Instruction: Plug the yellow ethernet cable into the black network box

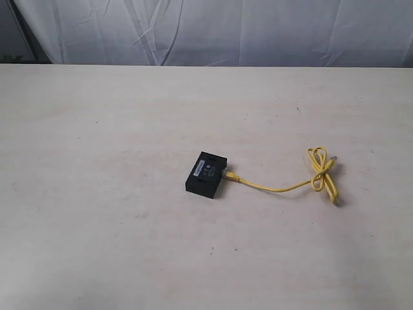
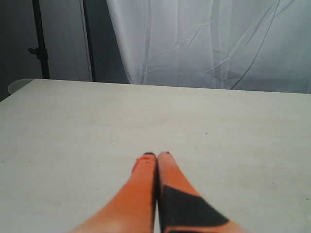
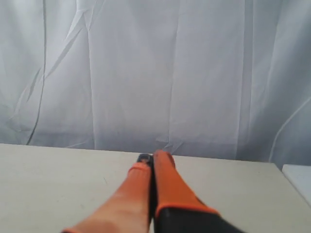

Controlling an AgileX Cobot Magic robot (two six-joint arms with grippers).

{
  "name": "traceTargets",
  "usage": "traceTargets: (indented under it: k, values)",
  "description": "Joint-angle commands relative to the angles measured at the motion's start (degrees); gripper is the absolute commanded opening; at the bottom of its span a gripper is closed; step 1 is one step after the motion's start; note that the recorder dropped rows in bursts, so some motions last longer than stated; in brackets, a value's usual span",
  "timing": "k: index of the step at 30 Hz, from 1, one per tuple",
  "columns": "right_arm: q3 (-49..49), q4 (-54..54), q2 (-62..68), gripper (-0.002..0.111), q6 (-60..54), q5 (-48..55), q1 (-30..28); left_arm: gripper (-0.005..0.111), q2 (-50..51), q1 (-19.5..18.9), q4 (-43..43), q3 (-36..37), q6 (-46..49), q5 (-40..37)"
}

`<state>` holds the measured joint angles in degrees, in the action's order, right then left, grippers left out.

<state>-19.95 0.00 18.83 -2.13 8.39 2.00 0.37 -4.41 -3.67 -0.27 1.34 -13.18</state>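
The black network box [image 1: 206, 174] lies flat near the middle of the table in the exterior view. The yellow ethernet cable [image 1: 284, 188] runs from the box's right side, where one plug [image 1: 229, 174] meets the box, out to a knotted loop [image 1: 321, 169] on the right. Its other end lies free on the table past the loop. Neither arm shows in the exterior view. My left gripper [image 2: 156, 155] has its orange fingers pressed together above bare table, holding nothing. The right gripper [image 3: 153, 157] is likewise shut and empty, pointing toward the curtain. Box and cable are out of both wrist views.
A pale wooden table [image 1: 97, 226] fills the exterior view, with a white curtain [image 1: 226, 29] hanging behind its far edge. A dark stand [image 2: 39, 43] rises beyond the table's corner in the left wrist view.
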Motion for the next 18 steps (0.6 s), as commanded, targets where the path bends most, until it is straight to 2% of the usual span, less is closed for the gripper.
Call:
traceTargets:
  k: [1,7,18]
  values:
    - [3.76,-1.08,-4.37,0.0,3.04,2.76,-0.89,0.0,-0.37,-0.17,0.11,0.27,0.08,-0.03]
    - [10.59,-0.69,-10.21,0.0,3.19,5.23,-4.2,0.0,-0.37,-0.17,0.11,0.27,0.08,-0.03]
    - [19.95,-0.56,-16.99,0.0,3.19,4.81,-4.22,0.0,-0.37,-0.17,0.35,0.27,0.18,-0.03]
